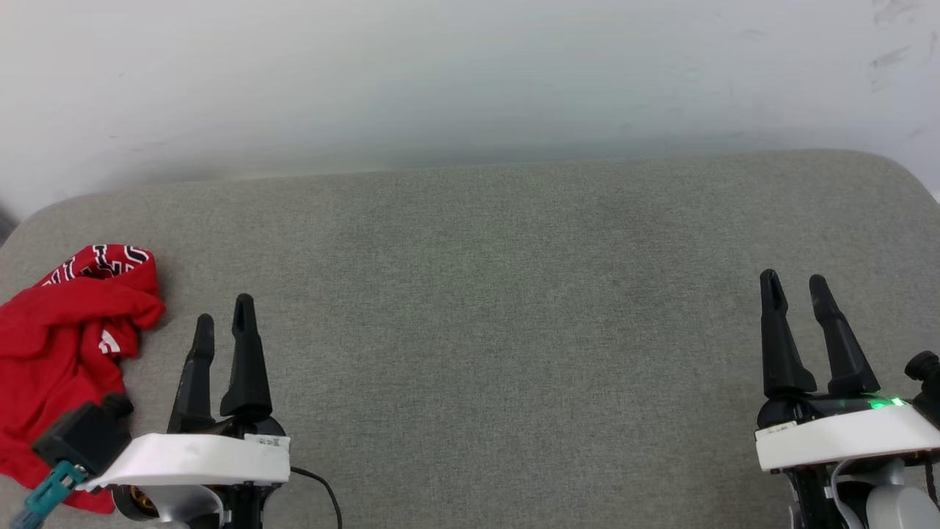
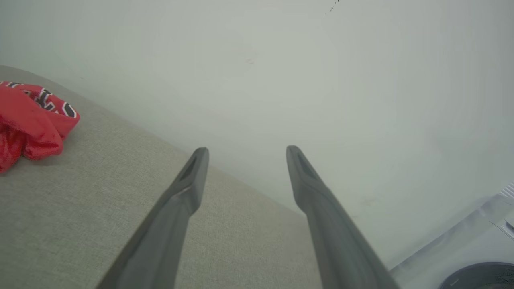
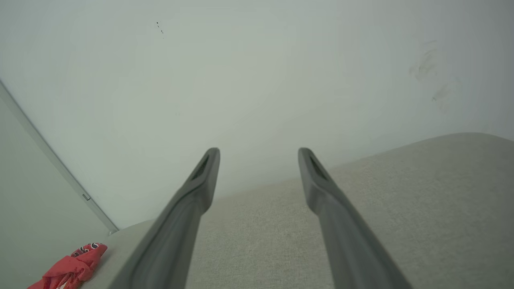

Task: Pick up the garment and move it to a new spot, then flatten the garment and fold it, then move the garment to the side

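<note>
The garment (image 1: 62,330) is a bright red jersey with black, white-outlined lettering, lying crumpled at the left edge of the grey padded surface (image 1: 485,308). The left wrist view has it at the left edge, garment (image 2: 30,120), and the right wrist view at the bottom left, garment (image 3: 72,269). My left gripper (image 1: 224,312) stands open just right of the garment, apart from it, with nothing between its fingers (image 2: 188,184). Far off at the lower right, my right gripper (image 1: 793,283) is open and empty as well, fingers (image 3: 204,176) pointing toward the wall.
A pale wall (image 1: 470,81) rises directly behind the surface's rounded far edge. A black cable (image 1: 323,488) trails from the left wrist. A pale machine part (image 2: 482,249) shows at the lower right of the left wrist view.
</note>
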Controlling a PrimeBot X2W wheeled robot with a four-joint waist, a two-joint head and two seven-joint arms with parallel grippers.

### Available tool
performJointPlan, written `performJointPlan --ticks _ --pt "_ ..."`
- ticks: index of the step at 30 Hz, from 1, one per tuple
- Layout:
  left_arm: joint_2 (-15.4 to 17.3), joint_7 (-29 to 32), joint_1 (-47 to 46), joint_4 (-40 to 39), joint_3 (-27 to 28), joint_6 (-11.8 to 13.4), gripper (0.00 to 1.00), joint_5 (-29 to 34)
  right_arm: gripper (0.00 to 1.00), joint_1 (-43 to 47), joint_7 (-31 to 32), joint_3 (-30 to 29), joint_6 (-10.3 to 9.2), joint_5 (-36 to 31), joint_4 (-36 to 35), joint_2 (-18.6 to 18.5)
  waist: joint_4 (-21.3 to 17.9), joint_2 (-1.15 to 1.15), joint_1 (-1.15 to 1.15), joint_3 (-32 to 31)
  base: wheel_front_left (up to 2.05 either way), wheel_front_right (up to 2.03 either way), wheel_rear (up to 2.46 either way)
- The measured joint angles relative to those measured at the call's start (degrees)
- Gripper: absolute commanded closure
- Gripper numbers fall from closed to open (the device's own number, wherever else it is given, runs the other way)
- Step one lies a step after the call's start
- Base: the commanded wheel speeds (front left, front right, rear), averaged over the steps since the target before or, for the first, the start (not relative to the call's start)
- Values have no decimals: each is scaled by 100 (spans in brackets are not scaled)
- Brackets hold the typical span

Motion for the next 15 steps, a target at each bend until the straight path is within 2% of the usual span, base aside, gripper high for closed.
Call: performJointPlan --ticks 3,7,11,15 --pt "0 -51 51 -51 -104 -154 0 252 0 8 -42 57 0 -297 -12 0 -4 0 0 10 0 0 0" --pt "1 -109 79 -134 -248 -179 0 847 0 10 -112 109 0 -661 -32 0 -13 0 0 35 0 0 0" --pt "4 -165 79 -185 -517 -88 0 1439 0 26 -168 115 1 -976 -38 0 -21 0 0 60 0 0 0" --pt "110 -227 79 -183 -795 146 0 1886 0 77 -233 100 1 -1260 7 0 -25 0 0 82 0 0 0"
